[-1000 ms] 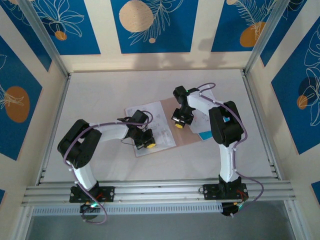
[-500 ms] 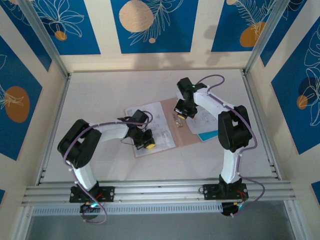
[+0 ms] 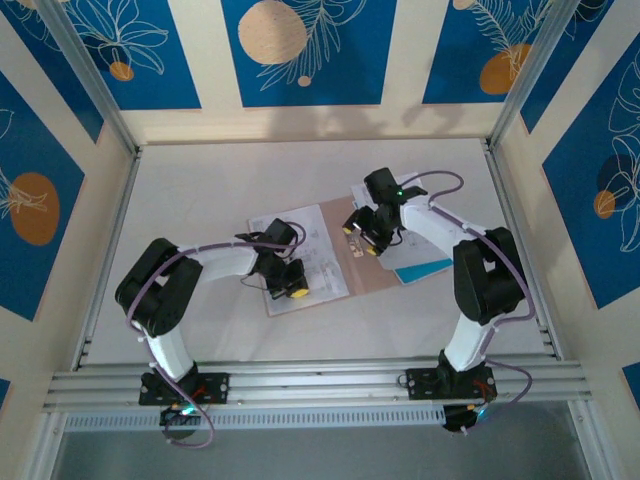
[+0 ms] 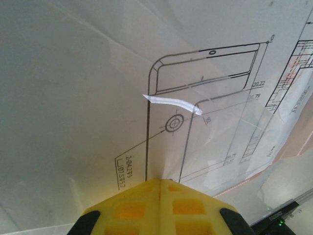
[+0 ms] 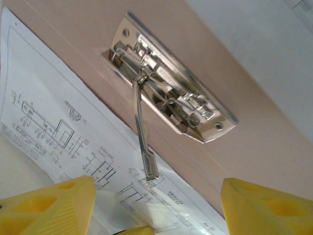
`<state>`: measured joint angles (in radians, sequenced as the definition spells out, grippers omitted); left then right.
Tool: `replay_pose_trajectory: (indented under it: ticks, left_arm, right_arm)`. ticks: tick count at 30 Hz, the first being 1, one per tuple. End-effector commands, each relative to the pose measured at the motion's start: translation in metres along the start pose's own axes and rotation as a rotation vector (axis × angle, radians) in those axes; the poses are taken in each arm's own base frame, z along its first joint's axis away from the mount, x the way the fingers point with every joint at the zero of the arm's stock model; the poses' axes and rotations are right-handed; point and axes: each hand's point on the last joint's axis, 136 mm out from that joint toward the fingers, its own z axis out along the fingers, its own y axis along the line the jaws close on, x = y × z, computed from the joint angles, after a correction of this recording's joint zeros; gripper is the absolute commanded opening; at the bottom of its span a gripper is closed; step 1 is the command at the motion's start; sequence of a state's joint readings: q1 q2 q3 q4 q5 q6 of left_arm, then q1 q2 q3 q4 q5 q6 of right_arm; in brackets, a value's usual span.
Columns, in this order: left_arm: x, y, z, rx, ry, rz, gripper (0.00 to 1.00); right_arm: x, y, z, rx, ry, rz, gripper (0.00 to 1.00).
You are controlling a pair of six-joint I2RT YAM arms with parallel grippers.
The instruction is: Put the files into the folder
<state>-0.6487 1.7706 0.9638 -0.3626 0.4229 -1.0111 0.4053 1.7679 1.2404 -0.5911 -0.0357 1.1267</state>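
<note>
Right gripper (image 3: 364, 240) has risen and opened since a second ago | top: left gripper (image 3: 291, 287) shut, pressing files (image 3: 312, 245) mid-table; folder (image 3: 375, 272) touching them on the side of the table's right edge | left wrist: closed fingers (image 4: 132, 210) on drawing sheet | right wrist: jaws wide above folder's metal clip (image 5: 171, 105)

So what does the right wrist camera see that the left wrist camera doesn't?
Right wrist camera: the folder and its metal clip, with the right gripper open in front of it. Left wrist camera: the left gripper, shut, and a large rounded outline drawn just beyond it. Both: the white papers printed with line drawings, and yellow fingertips.
</note>
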Motion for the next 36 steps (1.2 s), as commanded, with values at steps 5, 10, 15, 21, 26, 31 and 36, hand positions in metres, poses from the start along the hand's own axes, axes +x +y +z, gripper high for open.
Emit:
replay_pose_trajectory:
  ticks: [5,10,15,21,26,31,36]
  left_arm:
    - [0.004,0.023,0.005,-0.105,0.02,-0.006,0.0]
    - [0.004,0.023,0.005,-0.108,0.02,-0.004,0.0]
    - [0.003,0.024,0.003,-0.109,0.016,-0.004,0.0]
    - [0.003,0.027,-0.001,-0.118,0.011,-0.001,0.0]
    - [0.003,0.032,-0.004,-0.128,0.009,-0.005,0.0]
    - [-0.002,0.035,-0.007,-0.131,0.003,-0.012,0.0]
    - [-0.013,0.04,-0.013,-0.136,-0.012,-0.027,0.0]
  right_arm:
    - [0.005,0.034,0.016,-0.127,0.102,0.103,0.66]
    - [-0.005,0.056,0.018,-0.159,0.104,0.109,0.63]
    - [-0.019,0.071,0.023,-0.172,0.083,0.106,0.61]
    - [-0.041,0.088,0.033,-0.188,0.061,0.084,0.59]
    - [-0.059,0.098,0.047,-0.197,0.072,0.076,0.58]
    - [-0.073,0.113,0.054,-0.23,0.091,0.034,0.57]
    - [-0.081,0.137,0.021,-0.305,0.059,-0.058,0.58]
